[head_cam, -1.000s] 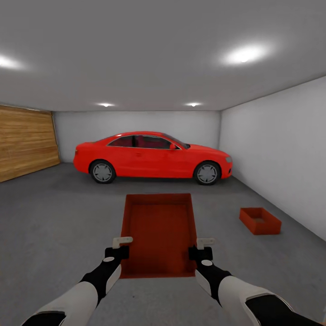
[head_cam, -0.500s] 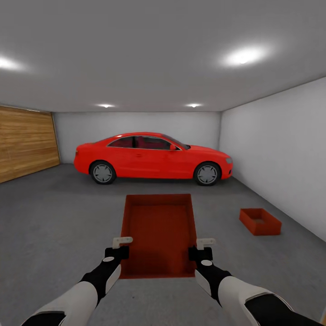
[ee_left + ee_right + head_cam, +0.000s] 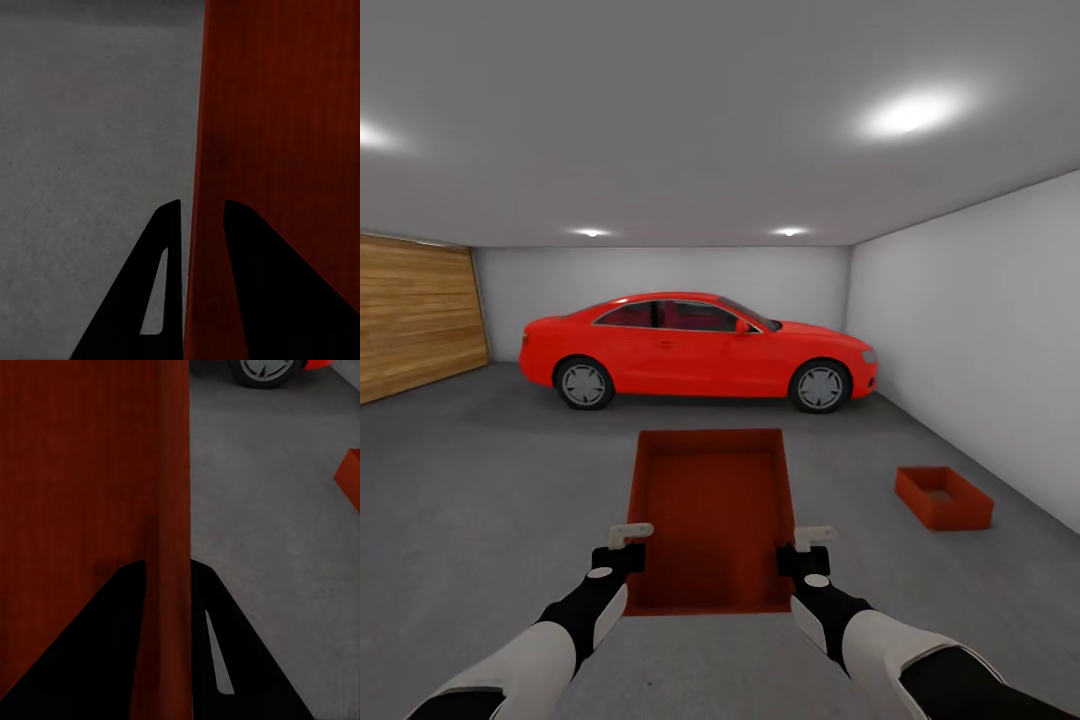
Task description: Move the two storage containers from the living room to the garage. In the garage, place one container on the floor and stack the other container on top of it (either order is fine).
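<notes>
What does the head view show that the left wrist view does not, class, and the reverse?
Head view alone: the red car, wooden garage door, the second storage container on the floor, and the right gripper. Left wrist view alone: a close look at the left gripper straddling the container's wall. Both: the carried storage container and the grey floor.

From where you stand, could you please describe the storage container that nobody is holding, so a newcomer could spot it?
Find the red car, then follow the pale right wall down to the grey floor. The free container sits there alone, looking smaller than the held container clamped between both grippers.
</notes>
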